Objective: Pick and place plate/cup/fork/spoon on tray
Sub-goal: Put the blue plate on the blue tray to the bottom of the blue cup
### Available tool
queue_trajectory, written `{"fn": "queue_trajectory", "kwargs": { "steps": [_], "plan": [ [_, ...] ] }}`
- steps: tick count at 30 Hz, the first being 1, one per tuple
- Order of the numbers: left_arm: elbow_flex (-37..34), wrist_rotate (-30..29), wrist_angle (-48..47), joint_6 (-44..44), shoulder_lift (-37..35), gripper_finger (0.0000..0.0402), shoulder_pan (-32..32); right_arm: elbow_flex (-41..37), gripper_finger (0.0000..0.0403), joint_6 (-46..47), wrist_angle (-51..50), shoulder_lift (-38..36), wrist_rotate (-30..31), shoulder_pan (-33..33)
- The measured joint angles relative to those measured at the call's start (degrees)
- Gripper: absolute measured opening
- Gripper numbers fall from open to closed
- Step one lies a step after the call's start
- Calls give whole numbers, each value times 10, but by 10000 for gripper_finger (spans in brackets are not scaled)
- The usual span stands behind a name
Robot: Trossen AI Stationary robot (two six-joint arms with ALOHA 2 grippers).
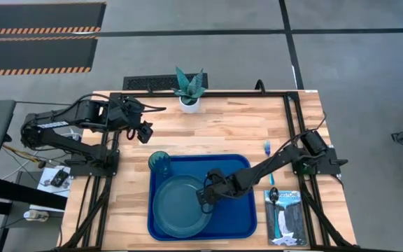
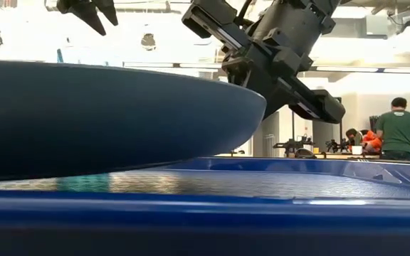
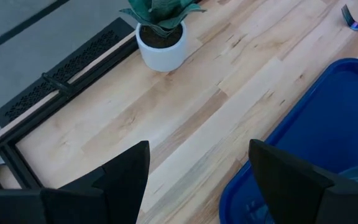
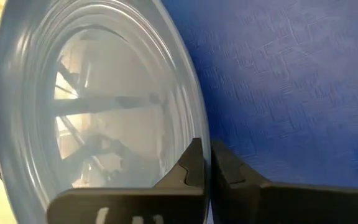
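The blue tray (image 1: 238,210) lies at the table's near middle. The dark teal plate (image 1: 179,204) sits in its left half, with my right gripper (image 1: 205,200) shut on the plate's right rim. The teal cup (image 1: 160,162) stands upright in the tray's far left corner. On the bare wood right of the tray lies the fork (image 1: 266,148). The spoon (image 1: 272,194) lies lengthwise on a booklet. My left gripper (image 1: 144,133) hangs open above the table, beyond the tray's far left corner. My right gripper pinches the plate's right rim (image 4: 199,127) between its two fingers, one over the plate's upper face and one outside the rim. The fingers come slanting down from the table's right. In the low view that rim (image 2: 256,107) stands raised above the tray floor (image 2: 276,183), the plate tilted.
A white pot with a spiky plant (image 1: 189,91) stands at the table's far edge. A waterfall-photo booklet (image 1: 285,218) lies right of the tray near the front. People work in the room beyond the table (image 2: 398,131). Bare wood shows between the pot and the tray.
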Motion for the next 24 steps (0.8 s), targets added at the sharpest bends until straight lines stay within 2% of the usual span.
{"fn": "queue_trajectory", "kwargs": {
  "steps": [6, 13, 24],
  "plan": [
    [0, 0, 0, 0, 0, 261, 0, 0, 18, -1, 0, 0, -11, 0],
    [0, -1, 0, 6, 0, 261, 0, 0, 53, -1, 0, 0, -11, -3],
    [0, -1, 0, 6, 0, 261, 0, 0, 62, 2, -9, 0, -14, -14]
  ]
}}
